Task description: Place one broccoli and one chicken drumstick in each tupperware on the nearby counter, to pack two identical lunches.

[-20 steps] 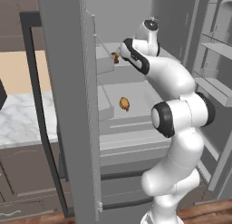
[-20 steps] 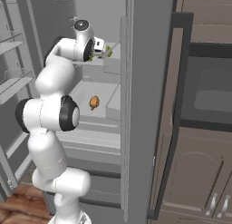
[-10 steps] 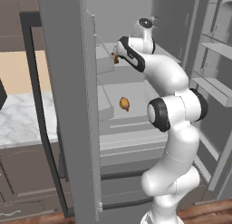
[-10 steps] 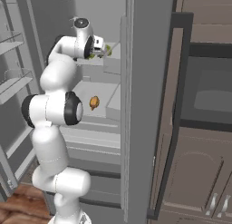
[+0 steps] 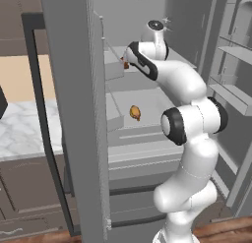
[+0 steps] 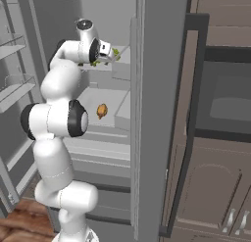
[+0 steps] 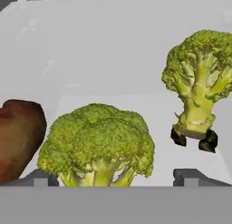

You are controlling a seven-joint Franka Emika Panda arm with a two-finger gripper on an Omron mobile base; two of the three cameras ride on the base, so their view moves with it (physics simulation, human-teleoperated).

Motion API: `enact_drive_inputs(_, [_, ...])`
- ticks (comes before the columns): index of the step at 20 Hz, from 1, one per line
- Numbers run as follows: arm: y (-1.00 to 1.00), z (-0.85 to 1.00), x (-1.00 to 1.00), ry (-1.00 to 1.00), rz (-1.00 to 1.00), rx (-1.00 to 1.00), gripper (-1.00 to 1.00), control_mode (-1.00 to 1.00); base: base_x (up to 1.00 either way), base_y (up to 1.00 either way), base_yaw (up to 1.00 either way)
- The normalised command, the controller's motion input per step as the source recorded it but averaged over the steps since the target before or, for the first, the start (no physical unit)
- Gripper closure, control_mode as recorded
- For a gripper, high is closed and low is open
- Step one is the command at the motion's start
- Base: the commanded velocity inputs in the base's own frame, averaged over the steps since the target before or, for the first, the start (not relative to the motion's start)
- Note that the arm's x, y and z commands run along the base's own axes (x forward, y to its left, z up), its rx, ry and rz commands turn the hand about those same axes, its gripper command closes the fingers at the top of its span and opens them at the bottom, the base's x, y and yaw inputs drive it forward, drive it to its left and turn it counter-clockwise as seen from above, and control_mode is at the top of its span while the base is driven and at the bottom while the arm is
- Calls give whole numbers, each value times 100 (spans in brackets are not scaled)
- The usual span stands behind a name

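Fridge shelf (image 7: 136,105): bumpy green broccoli (image 7: 97,143).

No readable text, label, brand or number anywhere.

Glossy white arm (image 5: 189,138), rounded segments, dark grey joint discs, bulbous links; small dark fingertips (image 7: 192,176).

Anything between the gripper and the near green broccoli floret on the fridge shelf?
Nothing visible. In the hand view the near bumpy green broccoli floret sits right between the dark finger tips, with the dark brown chicken drumstick beside it and a second floret further off.
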Motion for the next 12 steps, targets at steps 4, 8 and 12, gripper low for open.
enact_drive_inputs(4, [7, -22, 13, -7, 0, 0, 100, -100, 0, 0, 0])
enact_drive_inputs(8, [0, -8, 7, -6, 0, 0, 100, -100, 0, 0, 0])
enact_drive_inputs(12, [-1, -11, -36, 0, 0, 0, 100, -100, 0, 0, 0])
